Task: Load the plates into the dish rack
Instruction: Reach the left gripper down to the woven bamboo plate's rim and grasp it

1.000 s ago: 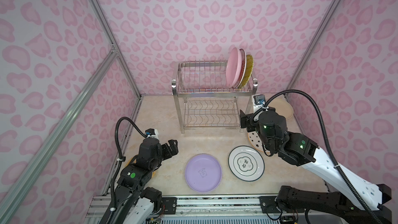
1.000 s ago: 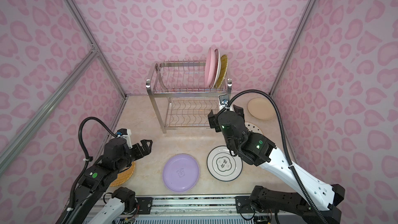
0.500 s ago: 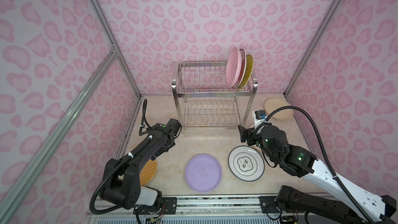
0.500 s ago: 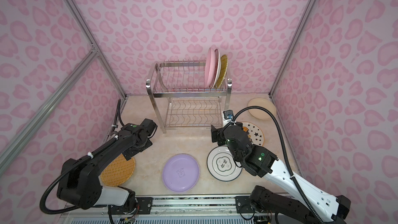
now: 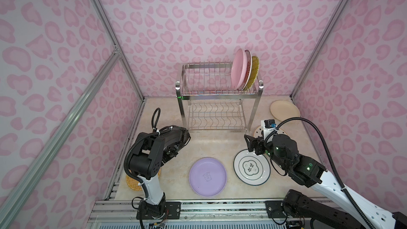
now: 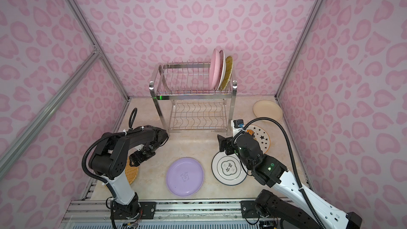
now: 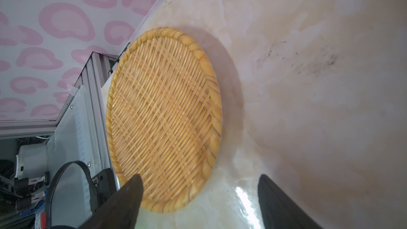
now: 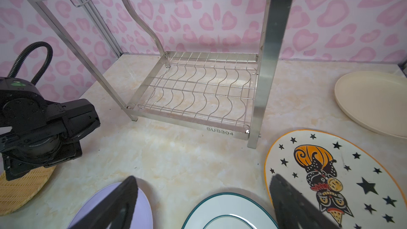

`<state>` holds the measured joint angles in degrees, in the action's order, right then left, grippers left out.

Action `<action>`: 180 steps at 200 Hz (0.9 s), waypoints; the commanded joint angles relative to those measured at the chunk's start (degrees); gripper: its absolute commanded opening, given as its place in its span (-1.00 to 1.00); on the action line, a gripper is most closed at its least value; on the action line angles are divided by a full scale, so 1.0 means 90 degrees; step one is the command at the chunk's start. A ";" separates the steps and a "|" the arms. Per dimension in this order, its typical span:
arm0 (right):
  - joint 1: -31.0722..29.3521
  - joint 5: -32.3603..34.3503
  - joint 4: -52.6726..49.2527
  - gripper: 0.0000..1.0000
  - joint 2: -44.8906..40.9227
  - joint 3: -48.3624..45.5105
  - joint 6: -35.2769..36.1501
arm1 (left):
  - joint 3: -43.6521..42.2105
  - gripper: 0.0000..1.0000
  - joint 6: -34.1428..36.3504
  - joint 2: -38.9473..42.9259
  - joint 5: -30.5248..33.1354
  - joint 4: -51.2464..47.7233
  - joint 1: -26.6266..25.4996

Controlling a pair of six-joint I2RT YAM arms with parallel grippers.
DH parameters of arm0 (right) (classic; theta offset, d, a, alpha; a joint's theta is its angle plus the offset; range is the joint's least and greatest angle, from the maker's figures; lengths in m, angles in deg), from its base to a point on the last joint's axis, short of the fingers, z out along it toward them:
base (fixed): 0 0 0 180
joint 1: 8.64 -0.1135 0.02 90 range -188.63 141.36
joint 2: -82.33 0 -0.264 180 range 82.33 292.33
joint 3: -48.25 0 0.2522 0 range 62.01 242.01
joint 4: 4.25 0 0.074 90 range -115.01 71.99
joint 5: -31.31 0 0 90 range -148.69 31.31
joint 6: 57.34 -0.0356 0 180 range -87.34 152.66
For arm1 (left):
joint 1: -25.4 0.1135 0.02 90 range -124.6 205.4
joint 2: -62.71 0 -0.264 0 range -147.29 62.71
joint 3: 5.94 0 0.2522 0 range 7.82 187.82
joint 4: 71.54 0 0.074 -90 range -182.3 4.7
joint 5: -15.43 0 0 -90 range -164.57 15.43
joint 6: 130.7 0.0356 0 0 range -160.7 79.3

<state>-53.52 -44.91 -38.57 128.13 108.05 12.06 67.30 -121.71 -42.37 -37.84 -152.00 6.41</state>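
Note:
The dish rack point(image 5: 218, 98) point(image 6: 191, 98) holds a pink plate point(image 5: 239, 69), a white plate and a yellow striped plate point(image 5: 255, 67) upright at its right end. Flat on the table lie the lilac plate point(image 5: 207, 176), ring-emblem plate point(image 5: 251, 168), star plate point(image 6: 261, 138) point(image 8: 330, 172), cream plate point(image 5: 284, 110) and orange woven plate point(image 6: 131, 172) point(image 7: 163, 115). My left gripper point(image 7: 200, 176) point(image 6: 141, 157) is open low over the woven plate's rim, one finger above the weave. My right gripper point(image 8: 203, 177) point(image 5: 250, 145) hangs open over the ring-emblem plate's far edge.
Pink patterned walls with aluminium posts close in the table on three sides. The left arm's elbow point(image 5: 145, 161) covers most of the woven plate in both top views. A metal rail point(image 5: 198, 208) runs along the front edge. The rack's lower shelf point(image 8: 198, 93) holds nothing.
The left arm reached forward, then folded back, so its gripper now points down at the woven plate, jaws slightly narrower. The right gripper drew back from the rack toward the ring-emblem plate.

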 commanded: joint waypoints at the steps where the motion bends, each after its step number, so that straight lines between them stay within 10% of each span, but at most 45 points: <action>1: 0.0008 -0.0350 0.0249 0.87 -0.0018 -0.0102 -0.0074 | 0.0100 0.47 -0.0606 -0.0056 0.0278 -0.0393 0.0005; 62: 0.0108 -0.0397 0.0329 0.86 -0.0567 -0.0410 -0.0142 | 0.0257 -0.01 0.0329 -0.0379 0.0203 -0.0170 0.0190; 180: 0.0298 -0.0669 0.0497 0.85 -0.0870 -0.0720 -0.0197 | -0.1136 0.30 0.2482 0.0881 -0.1638 0.2256 0.1673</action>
<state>-51.03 -50.42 -35.57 120.29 102.17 10.53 57.12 -103.94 -33.69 -44.60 -139.30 21.19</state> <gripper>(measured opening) 0.928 0.626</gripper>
